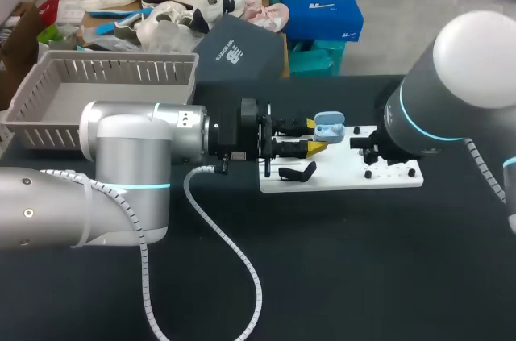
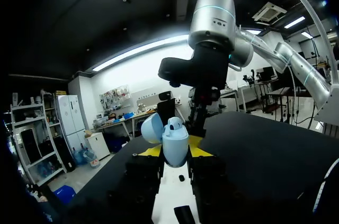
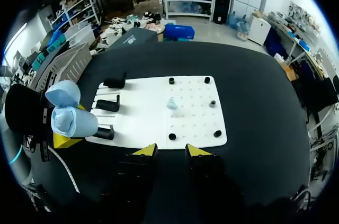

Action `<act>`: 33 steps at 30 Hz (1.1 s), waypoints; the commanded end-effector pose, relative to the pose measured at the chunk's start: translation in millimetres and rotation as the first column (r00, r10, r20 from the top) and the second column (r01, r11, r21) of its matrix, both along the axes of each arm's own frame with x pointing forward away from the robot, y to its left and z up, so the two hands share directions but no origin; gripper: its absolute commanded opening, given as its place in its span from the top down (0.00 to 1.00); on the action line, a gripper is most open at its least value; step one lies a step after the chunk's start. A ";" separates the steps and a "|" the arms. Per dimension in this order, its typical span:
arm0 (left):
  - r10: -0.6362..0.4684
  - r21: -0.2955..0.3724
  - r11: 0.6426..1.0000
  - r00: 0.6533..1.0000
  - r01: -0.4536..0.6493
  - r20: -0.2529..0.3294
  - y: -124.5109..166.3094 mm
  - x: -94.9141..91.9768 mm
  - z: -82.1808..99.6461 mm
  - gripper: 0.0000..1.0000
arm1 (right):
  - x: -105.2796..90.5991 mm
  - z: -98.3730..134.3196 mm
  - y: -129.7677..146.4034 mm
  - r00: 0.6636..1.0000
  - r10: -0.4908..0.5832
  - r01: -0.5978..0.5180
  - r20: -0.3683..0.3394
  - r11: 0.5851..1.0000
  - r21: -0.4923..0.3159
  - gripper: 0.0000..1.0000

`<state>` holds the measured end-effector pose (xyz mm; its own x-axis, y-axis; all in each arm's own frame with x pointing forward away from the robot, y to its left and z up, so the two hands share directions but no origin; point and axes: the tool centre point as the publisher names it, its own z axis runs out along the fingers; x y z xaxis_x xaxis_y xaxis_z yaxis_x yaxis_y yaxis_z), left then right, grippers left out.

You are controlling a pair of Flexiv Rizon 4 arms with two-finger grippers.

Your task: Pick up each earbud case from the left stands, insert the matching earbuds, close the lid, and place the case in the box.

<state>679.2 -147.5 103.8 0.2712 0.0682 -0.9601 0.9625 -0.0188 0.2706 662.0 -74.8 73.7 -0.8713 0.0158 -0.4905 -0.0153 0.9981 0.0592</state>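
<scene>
- On the black table point(image 1: 347, 260), right of middle: white pegboard point(image 1: 395, 178), lying flat; black stands point(image 3: 108, 104) line the end nearest the left arm, and short black pegs point(image 3: 213, 104) dot the other half
- Over the stand end of the pegboard: left gripper point(image 1: 316, 136), coming in level from the left, its yellow fingers clenched on the earbud case from two sides
- Between those fingers: earbud case point(image 1: 329, 126), light blue, held clear of the board with its lid hinged open; in the left wrist view it stands upright between the yellow tips, lid tipped back to one side; what is inside cannot be made out
- Above the pegboard's edge on the right arm's side: right gripper point(image 3: 170, 151), released, fingers apart with nothing between them
- Among the pegs, ahead of the right gripper: loose earbud point(image 3: 172, 103), light blue, lying on the pegboard, well apart from the case
- At the far left of the table: box point(image 1: 105, 91), a grey slotted crate, beside the left arm and well apart from the case
- Over the right end of the pegboard in the head view: right arm point(image 1: 451, 107), dark body with a white cap, hiding its own gripper from that camera
- Across the table beneath the left arm: white ribbed cable point(image 1: 234, 252), trailing in a loose curve
</scene>
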 end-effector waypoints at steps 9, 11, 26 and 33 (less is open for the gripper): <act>0.005 -0.001 1.000 1.000 -0.005 0.002 -0.4 -1.1 -0.5 1.00 | 34.1 -8.8 3.4 0.999 -0.022 0.024 -0.030 0.996 0.085 0.71; 0.005 -0.001 1.000 1.000 -0.005 0.002 -0.4 -1.1 -0.5 1.00 | 38.0 -9.5 5.1 0.999 -0.036 0.040 -0.038 0.995 0.094 0.70; 0.005 -0.001 1.000 1.000 -0.005 0.002 -0.4 -1.1 -0.5 1.00 | 52.0 -14.6 4.6 0.992 -0.101 0.110 -0.077 0.986 0.126 0.68; 0.009 -0.003 1.000 1.000 -0.009 0.000 1.8 0.5 -0.5 1.00 | 51.7 -14.9 2.5 0.992 -0.104 0.113 -0.076 0.985 0.127 0.69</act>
<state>680.1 -147.0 103.6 0.2693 0.0685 -0.9606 0.9631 -0.0162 0.2688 715.1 -71.1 59.5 -0.8942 0.1712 -0.4137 0.1018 0.9775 0.1845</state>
